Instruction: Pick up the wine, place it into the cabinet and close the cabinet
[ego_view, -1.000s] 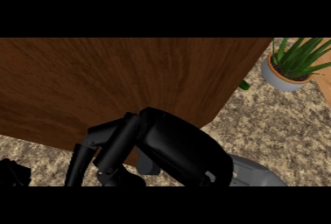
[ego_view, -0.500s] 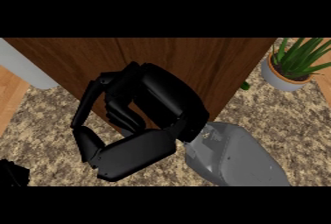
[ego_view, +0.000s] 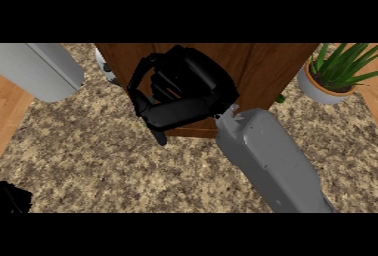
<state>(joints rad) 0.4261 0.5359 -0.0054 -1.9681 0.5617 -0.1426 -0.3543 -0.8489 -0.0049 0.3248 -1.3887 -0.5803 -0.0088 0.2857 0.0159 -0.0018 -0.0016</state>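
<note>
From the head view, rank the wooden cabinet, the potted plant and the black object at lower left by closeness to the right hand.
1. Wooden cabinet, directly under the right hand.
2. Potted plant, upper right.
3. Black object, lower-left corner.

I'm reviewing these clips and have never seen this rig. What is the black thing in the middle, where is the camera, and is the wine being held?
The camera sits in a humanoid robot's head, looking steeply down. The black shape is its right robot hand on a grey forearm, fingers curled in front of a brown wooden cabinet. No wine bottle shows, so I cannot tell whether anything is held. The surface is a speckled rug on the floor. A potted plant stands at the upper right. The grey shape at the upper left looks like the other forearm. A dark object at the lower left may be the left robot hand, too cropped to judge.
</note>
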